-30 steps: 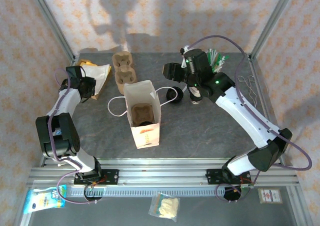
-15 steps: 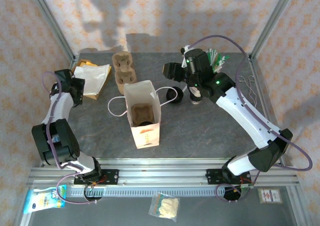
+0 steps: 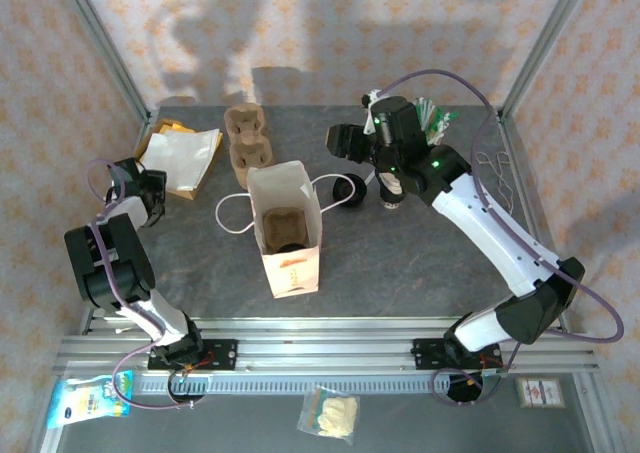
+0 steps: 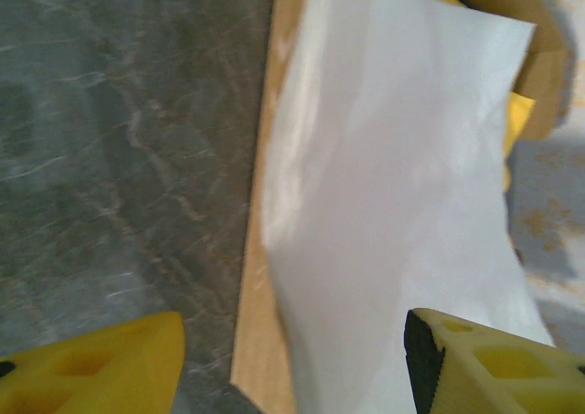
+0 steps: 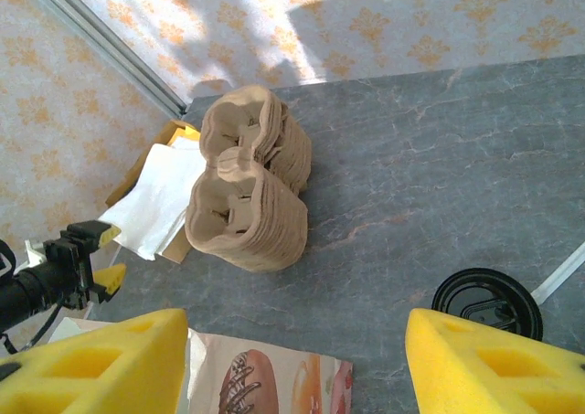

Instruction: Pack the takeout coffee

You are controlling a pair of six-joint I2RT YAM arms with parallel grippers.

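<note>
Coffee (image 3: 347,190) stands on the table (image 3: 420,263), black lid up, just right of the bag (image 3: 292,258) and outside it. A white bag handle (image 5: 559,270) runs close by. The cup body under the lid is not readable from above.

Bag upright, mouth open, with a brown tray (image 3: 283,229) seated inside.

Right claw (image 5: 292,364) — yellow fingers (image 5: 91,359) spread wide, nothing between them. It hangs above the table just behind the coffee. Its camera looks down on the tray stack (image 5: 245,195).

Left claw (image 4: 292,364) — fingers (image 4: 494,364) apart, holding nothing. It is at the far-left of the table, low over a white paper sheet (image 4: 393,185) that lies on a brown card (image 4: 260,249). Cannot tell whether a fingertip touches the sheet.

Tray stack sits behind the bag, apart from the coffee.
</note>
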